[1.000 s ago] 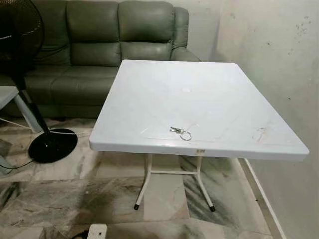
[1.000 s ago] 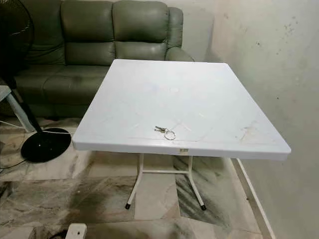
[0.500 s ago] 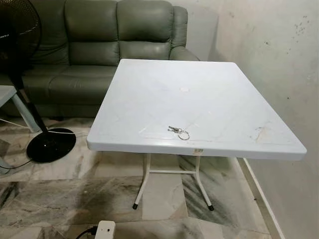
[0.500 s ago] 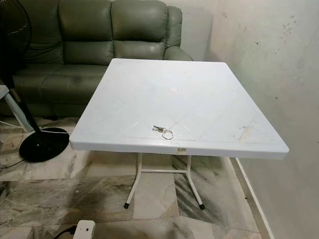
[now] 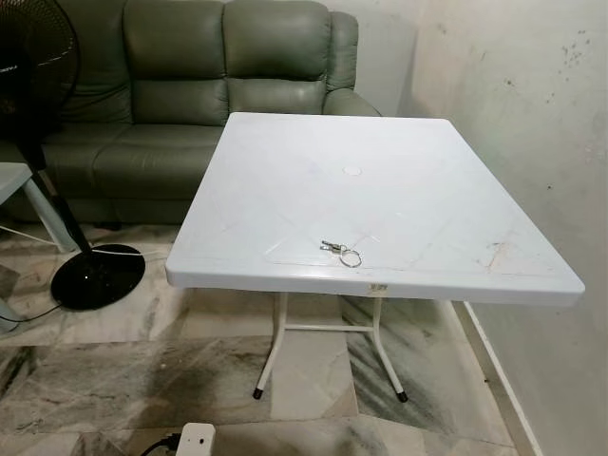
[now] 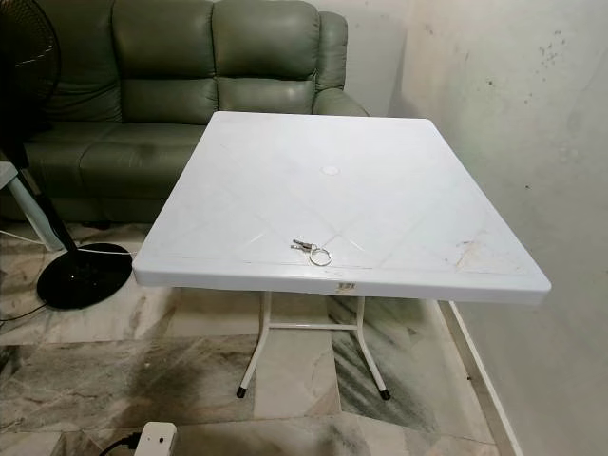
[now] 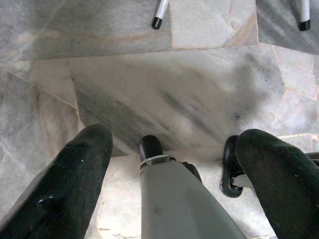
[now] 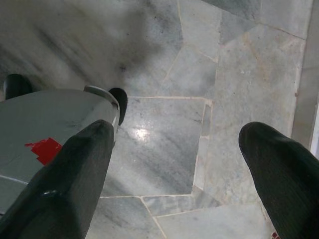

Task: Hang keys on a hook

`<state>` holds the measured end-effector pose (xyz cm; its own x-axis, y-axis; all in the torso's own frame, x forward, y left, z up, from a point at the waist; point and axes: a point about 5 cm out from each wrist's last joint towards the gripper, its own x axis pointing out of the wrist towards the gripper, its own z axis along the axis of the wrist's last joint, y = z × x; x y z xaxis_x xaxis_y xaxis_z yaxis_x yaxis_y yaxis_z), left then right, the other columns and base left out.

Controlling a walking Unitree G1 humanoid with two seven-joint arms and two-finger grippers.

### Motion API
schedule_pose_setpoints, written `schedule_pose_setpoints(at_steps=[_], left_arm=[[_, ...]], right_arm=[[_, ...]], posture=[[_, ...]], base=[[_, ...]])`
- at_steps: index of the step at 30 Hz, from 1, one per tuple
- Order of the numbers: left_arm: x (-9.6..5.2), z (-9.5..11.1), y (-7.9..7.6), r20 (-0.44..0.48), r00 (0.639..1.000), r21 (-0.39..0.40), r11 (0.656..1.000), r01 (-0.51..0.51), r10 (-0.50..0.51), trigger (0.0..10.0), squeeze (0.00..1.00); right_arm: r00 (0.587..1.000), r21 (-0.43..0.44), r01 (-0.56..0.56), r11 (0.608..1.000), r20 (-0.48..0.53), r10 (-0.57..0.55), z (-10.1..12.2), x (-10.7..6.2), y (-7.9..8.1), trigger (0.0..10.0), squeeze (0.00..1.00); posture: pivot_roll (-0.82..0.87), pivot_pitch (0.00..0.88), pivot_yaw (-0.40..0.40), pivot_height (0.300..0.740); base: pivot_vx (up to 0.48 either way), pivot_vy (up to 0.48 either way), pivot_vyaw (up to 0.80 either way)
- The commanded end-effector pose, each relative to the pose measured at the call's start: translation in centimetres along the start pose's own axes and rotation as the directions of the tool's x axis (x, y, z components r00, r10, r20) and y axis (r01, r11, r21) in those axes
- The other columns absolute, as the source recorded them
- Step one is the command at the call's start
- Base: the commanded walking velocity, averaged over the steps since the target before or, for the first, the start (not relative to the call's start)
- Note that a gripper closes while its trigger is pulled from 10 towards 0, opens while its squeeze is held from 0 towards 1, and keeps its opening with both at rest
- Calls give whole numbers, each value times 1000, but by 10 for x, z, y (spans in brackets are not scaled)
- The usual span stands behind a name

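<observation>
A small bunch of keys on a metal ring lies near the front edge of a white plastic folding table. The same keys lie flat, with nothing touching them. My left gripper hangs open above the marble floor, its black fingers spread wide over my grey leg. My right gripper is open too, pointing down at the floor beside my body. Both grippers are empty and far below the tabletop.
A green leather sofa stands behind the table. A black standing fan with a round base is at the left. A stained wall runs along the right. A white part of my left arm shows in front.
The camera has hardly moved; the table sits in nearly the same place in the picture. The keys have not moved on the table.
</observation>
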<state>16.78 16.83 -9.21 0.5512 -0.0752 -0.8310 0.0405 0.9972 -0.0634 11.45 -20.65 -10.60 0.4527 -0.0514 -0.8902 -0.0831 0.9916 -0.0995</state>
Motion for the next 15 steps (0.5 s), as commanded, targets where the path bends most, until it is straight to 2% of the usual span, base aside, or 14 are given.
schedule_pose_setpoints(at_steps=[1,15], left_arm=[[0,-2,1,-10,1000,-19,1000,0,0,10000,0],[-1,0,6,-5,1000,-17,1000,-8,8,10000,0]], right_arm=[[1000,-12,-10,1000,-4,10,0,0,2,10000,0],[1000,-21,-8,1000,0,8,-1,0,1,10000,0]], posture=[[15,0,-50,740],[21,0,-46,740]], base=[[0,0,0],[0,0,0]])
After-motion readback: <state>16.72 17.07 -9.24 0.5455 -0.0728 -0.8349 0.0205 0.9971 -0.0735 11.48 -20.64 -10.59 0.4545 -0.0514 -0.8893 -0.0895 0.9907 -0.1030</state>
